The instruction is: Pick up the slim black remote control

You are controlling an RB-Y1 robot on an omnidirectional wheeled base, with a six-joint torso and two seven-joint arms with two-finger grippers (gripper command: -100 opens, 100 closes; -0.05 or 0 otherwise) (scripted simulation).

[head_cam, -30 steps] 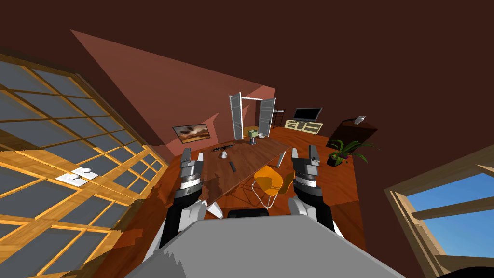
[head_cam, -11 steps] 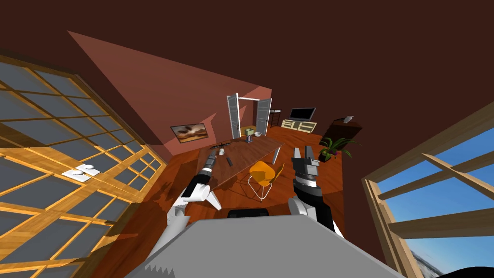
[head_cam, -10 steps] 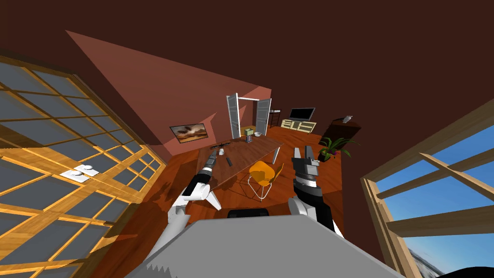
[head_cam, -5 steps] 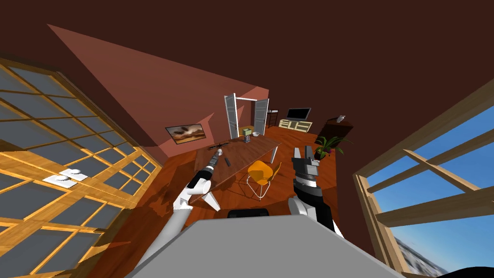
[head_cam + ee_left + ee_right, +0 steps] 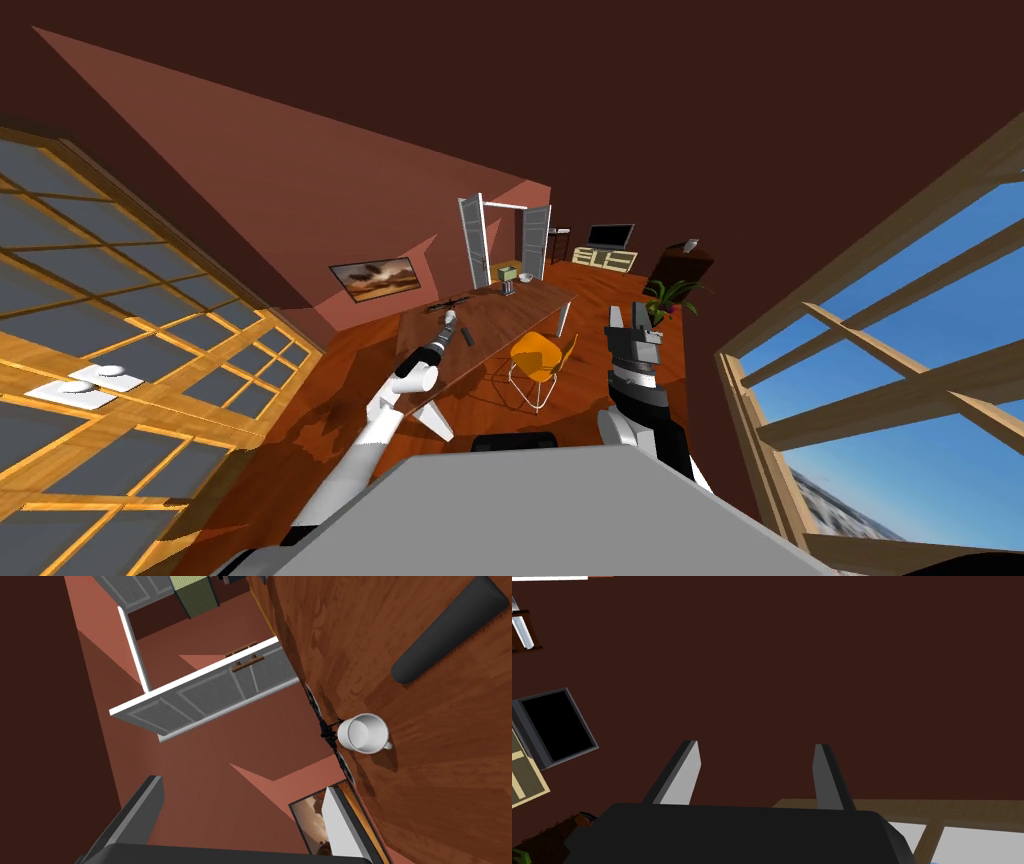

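Left gripper [image 5: 240,783] is out short of the far edge of the wooden table [image 5: 440,786], fingers spread wide, nothing between them, aimed past the edge at the wall. The slim black remote [image 5: 450,631] lies flat on the tabletop, well apart from the fingers, nearer than a white mug [image 5: 364,733] and a thin black bladed object [image 5: 327,731]. Right gripper [image 5: 757,761] is parked, open and empty. Risks: swinging across could clip the mug. The remote sits low, so the blades may scrape wood or shove it. The arm looks nearly fully stretched.
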